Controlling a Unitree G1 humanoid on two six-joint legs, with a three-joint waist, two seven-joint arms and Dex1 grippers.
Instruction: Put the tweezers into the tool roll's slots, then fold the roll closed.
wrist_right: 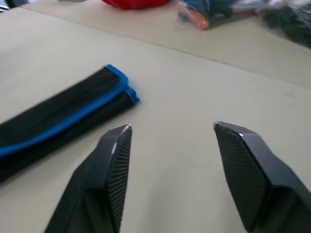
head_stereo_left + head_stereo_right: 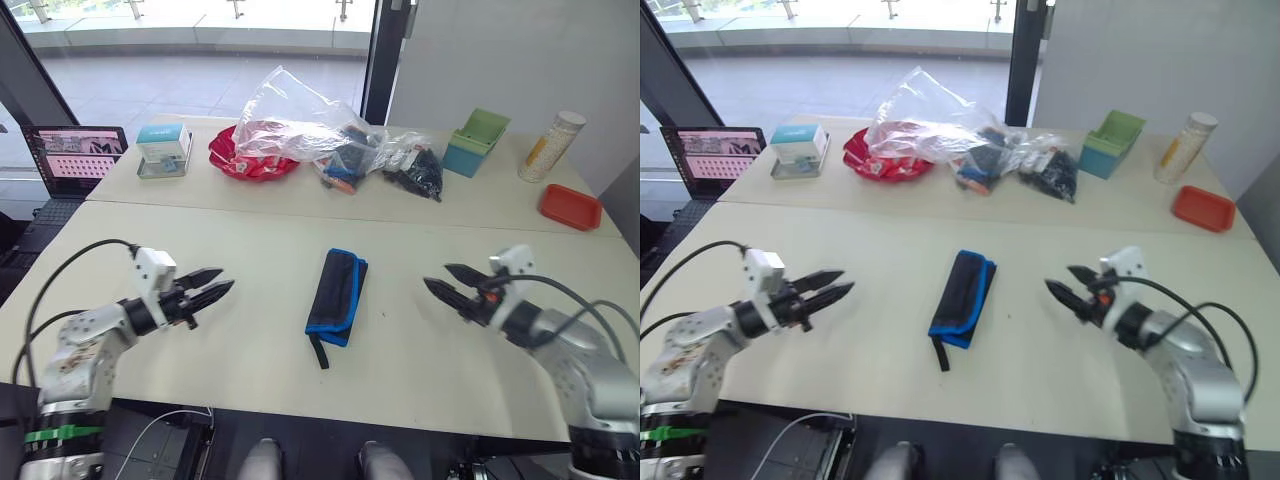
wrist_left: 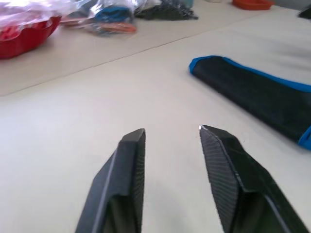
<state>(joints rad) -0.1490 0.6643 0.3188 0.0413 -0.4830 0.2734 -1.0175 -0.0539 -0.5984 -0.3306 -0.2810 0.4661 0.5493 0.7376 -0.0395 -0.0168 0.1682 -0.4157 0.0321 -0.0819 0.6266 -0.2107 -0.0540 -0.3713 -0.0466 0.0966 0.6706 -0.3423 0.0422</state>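
Tool roll [image 2: 337, 297]: black fabric with blue binding, lying folded shut and flat on the near table [image 2: 250, 340], its strap [image 2: 318, 353] trailing from the near end; no tweezers lie loose on the table near it, so they are judged to be inside already and the task at or near its end. Left gripper [image 2: 222, 282]: well to the left of the roll, fingers parted, holding nothing, tips pointing toward the roll. Right gripper [image 2: 438, 278]: well to the right of the roll, fingers about half open, holding nothing, likewise aimed at the roll; both are judged to stand clear, each to its own side of the roll. Beyond the roll, on the far table: clear plastic bags [image 2: 310, 135] over a red bowl [image 2: 247, 162], a small box [image 2: 163, 148], a green holder [image 2: 476, 141], a tall canister [image 2: 551, 146], a red tray [image 2: 570, 207]. Far left of the roll: a laptop [image 2: 78, 154]. Nothing lies between either gripper and the roll.
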